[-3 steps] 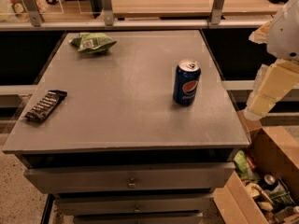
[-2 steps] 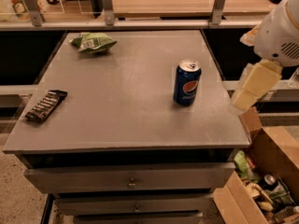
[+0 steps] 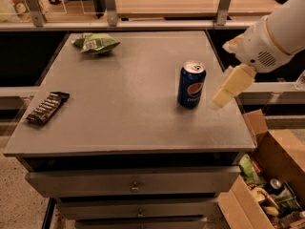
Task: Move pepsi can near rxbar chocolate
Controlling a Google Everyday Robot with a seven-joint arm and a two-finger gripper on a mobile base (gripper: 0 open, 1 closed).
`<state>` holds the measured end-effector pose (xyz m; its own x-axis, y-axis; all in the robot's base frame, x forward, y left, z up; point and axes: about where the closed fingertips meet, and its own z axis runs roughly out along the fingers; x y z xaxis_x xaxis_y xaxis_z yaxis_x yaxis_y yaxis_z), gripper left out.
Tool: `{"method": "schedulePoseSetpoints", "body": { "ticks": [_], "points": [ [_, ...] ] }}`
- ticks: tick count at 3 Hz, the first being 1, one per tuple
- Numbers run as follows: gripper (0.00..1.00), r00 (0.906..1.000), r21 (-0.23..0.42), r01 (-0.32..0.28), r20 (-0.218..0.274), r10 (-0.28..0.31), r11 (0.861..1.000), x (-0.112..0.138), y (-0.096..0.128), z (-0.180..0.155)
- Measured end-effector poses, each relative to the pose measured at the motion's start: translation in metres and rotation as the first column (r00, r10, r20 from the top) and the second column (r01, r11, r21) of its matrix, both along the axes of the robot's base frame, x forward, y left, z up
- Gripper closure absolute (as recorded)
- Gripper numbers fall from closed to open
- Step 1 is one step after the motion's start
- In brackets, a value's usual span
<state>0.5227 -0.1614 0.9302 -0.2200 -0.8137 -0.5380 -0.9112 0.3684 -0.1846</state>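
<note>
The pepsi can (image 3: 191,85) stands upright on the right side of the table (image 3: 133,123). In our one camera view, the gripper (image 3: 232,86) has swung in from the right and now hangs just beside the can. It is spread open. The rxbar chocolate (image 3: 47,107) lies well apart at the left edge, so we judge grasping comes next.

Desk (image 3: 119,128): grey top, drawers (image 3: 133,186) under front edge.
Pepsi can (image 3: 191,84): upright, right half of desk.
Rxbar chocolate (image 3: 47,107): flat, at left edge, well apart from can.
Green chip bag (image 3: 96,43): far-left area.
Gripper (image 3: 228,90): just right of can, over desk's right edge, angled down-left.
Cardboard box (image 3: 281,159): on floor, lower right, holding packets.
</note>
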Motion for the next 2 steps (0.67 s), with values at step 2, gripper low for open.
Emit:
{"method": "schedulePoseSetpoints", "body": {
  "ticks": [2],
  "points": [
    [0.00,0.9951,0.195,-0.095,0.046,0.088,0.976,0.026,0.043,-0.010]
  ]
}}
